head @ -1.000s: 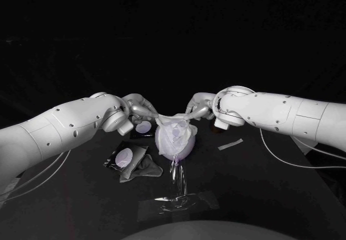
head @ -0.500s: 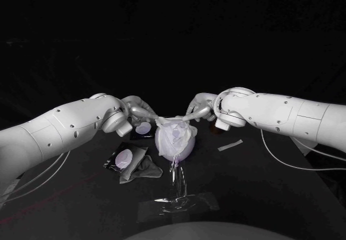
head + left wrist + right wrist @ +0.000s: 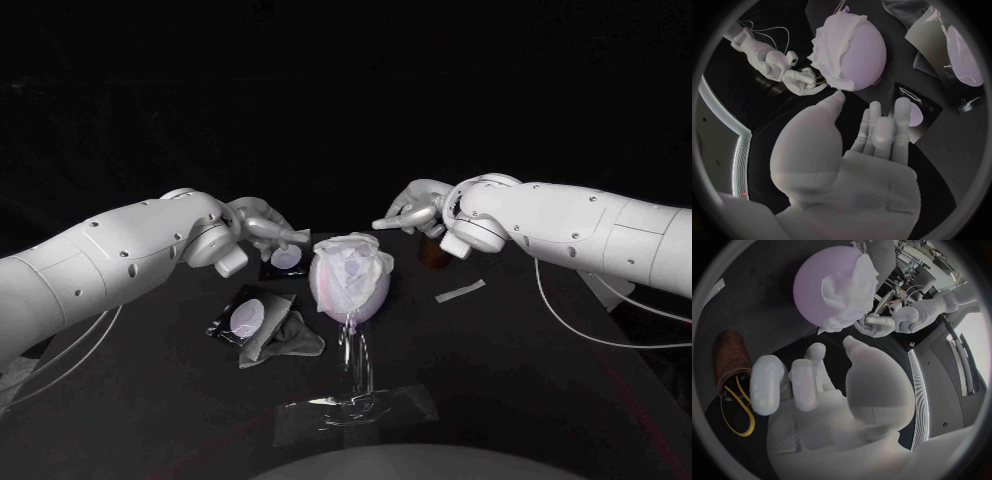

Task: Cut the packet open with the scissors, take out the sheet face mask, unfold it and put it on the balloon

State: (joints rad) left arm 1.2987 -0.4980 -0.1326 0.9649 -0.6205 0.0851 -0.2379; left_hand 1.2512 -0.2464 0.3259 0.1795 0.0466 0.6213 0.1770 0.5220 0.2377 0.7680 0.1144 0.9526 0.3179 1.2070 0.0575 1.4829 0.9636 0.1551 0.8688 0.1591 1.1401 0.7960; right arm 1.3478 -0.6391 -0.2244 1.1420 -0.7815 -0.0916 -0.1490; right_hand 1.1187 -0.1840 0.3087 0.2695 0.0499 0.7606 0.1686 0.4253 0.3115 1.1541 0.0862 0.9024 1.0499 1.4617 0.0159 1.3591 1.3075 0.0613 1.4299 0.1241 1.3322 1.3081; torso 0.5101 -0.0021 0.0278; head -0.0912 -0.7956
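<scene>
Left hand: the left hand (image 3: 260,226) hangs just beside the balloon, its fingers (image 3: 882,130) straight and close together, thumb apart, nothing in its grasp.
Right hand: the right hand (image 3: 414,210) hangs at the balloon's other side, fingers (image 3: 804,382) loosely bent and spread, thumb out, also holding nothing.
Balloon: a lilac balloon (image 3: 369,292) stands upright between the two hands on a clear stand (image 3: 353,395) fixed to the black table (image 3: 562,400).
Sheet face mask: the white sheet face mask (image 3: 351,260) lies draped over the top and the near face of the balloon, bunched in folds at the crown; neither hand touches it.
Packets: one dark packet (image 3: 245,318) with a pale oval lies flat below the left hand, a crumpled grey sheet (image 3: 293,338) touching its edge; a second dark packet (image 3: 286,258) sits between the left hand and the balloon.
Scissors: yellow-handled scissors (image 3: 737,412) rest in a brown holder (image 3: 433,253) under the right hand.
Strip: a pale strip (image 3: 462,290) lies on the table near the holder, apart from the balloon.
</scene>
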